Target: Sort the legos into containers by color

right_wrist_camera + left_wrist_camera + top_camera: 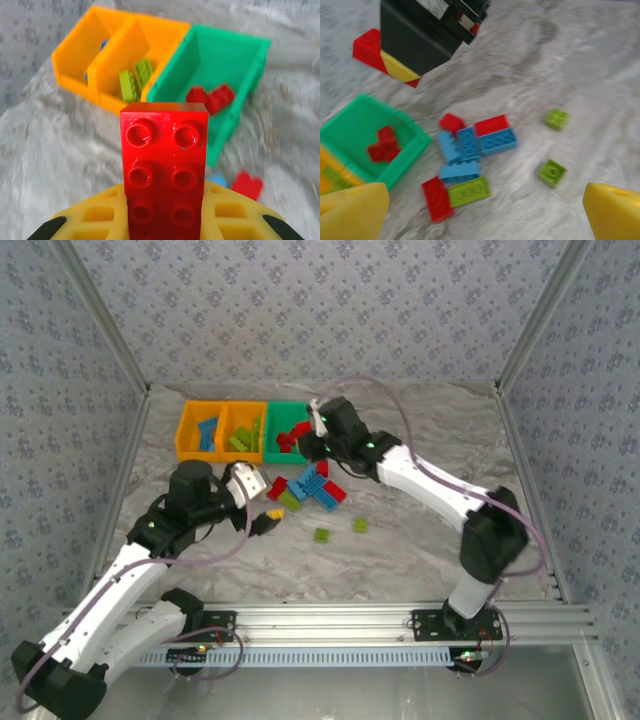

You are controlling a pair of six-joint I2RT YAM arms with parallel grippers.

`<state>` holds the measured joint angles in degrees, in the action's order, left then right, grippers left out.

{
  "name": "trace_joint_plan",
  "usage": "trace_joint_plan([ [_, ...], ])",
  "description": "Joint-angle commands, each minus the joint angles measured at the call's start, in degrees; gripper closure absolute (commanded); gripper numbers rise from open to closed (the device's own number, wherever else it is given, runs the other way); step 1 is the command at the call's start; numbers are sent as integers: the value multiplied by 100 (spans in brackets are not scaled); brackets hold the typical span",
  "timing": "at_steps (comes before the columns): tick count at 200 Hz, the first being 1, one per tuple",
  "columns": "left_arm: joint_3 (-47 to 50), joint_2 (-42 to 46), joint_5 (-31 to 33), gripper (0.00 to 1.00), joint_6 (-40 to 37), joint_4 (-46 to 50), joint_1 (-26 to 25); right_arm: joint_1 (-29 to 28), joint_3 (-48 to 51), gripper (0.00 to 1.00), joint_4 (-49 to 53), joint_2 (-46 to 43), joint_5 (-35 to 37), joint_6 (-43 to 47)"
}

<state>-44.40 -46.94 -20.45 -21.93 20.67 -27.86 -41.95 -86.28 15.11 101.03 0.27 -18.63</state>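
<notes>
Three joined bins sit far left on the table (400,560). The left orange bin (182,435) holds blue bricks (208,432), the middle orange bin (240,455) holds lime bricks (245,437), and the green bin (280,458) holds red bricks (290,435).

The right gripper (312,440) hangs at the green bin's near right corner. Its wrist view shows it clamped on a red brick (165,160), which stands studs-forward between yellow fingers (90,220), with all three bins beyond.

The left gripper (480,220) is spread wide with nothing in it. It faces a pile (467,160) of blue, red and lime bricks lying just beside the green bin (this view is blurred). Its wrist view also shows two stray lime bricks (552,172) right of the pile, and the held red brick from the side.
</notes>
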Motion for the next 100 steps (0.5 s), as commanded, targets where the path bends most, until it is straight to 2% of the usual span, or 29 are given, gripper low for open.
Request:
trace_joint_plan([
  [1,-16,-15,553,1,798,-539,331,49,-869,76,-205,1168,713,54],
  [32,152,5,683,1,1171,-872,698,54,-3068,72,585,2948,1011,342],
  [42,169,-32,933,1,1430,-943,770,69,-3735,65,918,3374,1015,393],
  [53,116,-135,1360,1,1816,-904,864,78,-4329,52,1312,3674,1002,433],
  [73,-55,-404,1739,1,2196,-669,1037,78,-4673,48,1661,3601,995,547],
  [100,-216,-739,1874,1,2511,-465,1198,78,-3934,49,1770,2665,929,638],
])
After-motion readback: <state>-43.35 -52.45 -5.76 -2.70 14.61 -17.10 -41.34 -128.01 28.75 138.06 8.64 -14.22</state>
